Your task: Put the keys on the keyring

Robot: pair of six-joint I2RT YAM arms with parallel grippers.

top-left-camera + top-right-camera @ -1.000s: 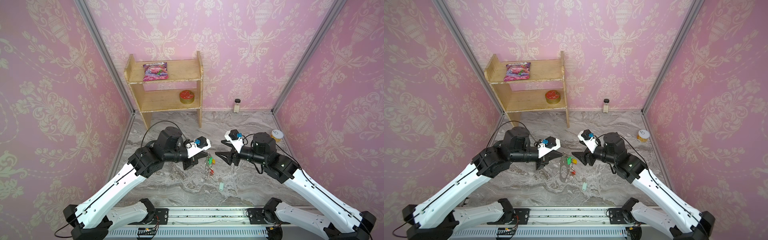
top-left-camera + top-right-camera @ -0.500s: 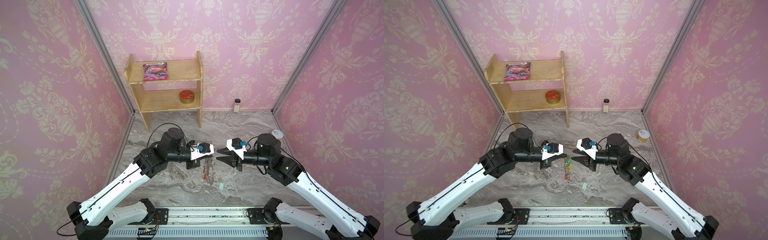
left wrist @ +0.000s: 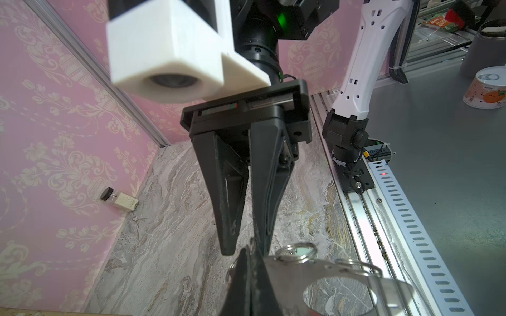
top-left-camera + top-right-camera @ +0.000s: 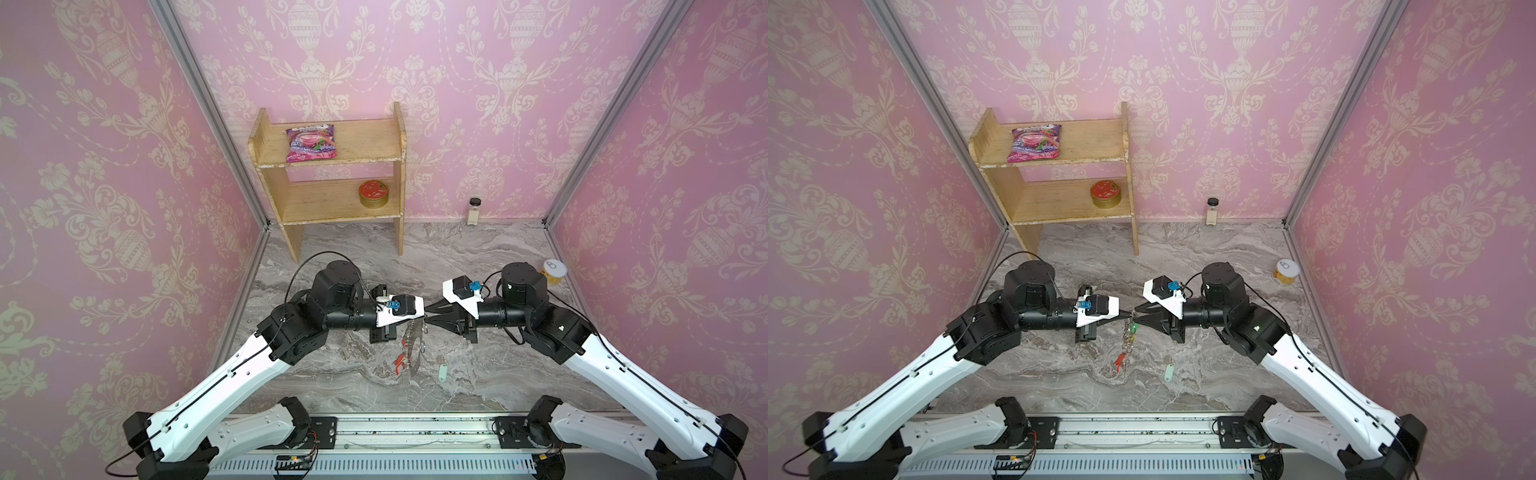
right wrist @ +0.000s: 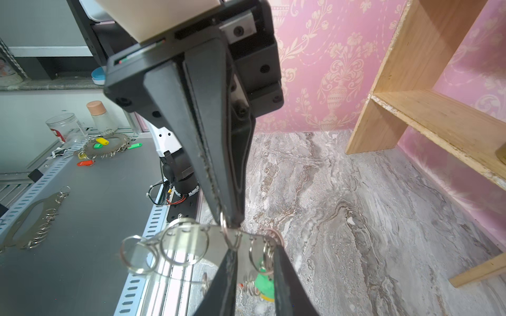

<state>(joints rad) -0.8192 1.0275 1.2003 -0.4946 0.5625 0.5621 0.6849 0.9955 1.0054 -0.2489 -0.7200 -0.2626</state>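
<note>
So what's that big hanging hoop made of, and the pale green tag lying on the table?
The keyring looks like flat sheet metal: grey, with a dull sheen. Its small loops seem bright steel wire. The tag on the keys looks like smooth plastic, going by its even pastel colour.

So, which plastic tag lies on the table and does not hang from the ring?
The pale mint-green tag, flat on the marble; the red tag and green tag hang from the keyring.

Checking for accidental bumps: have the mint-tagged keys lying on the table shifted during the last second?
No. The keys lie at the same spot on the marble table, no nearer to or farther from the front rail.
</note>
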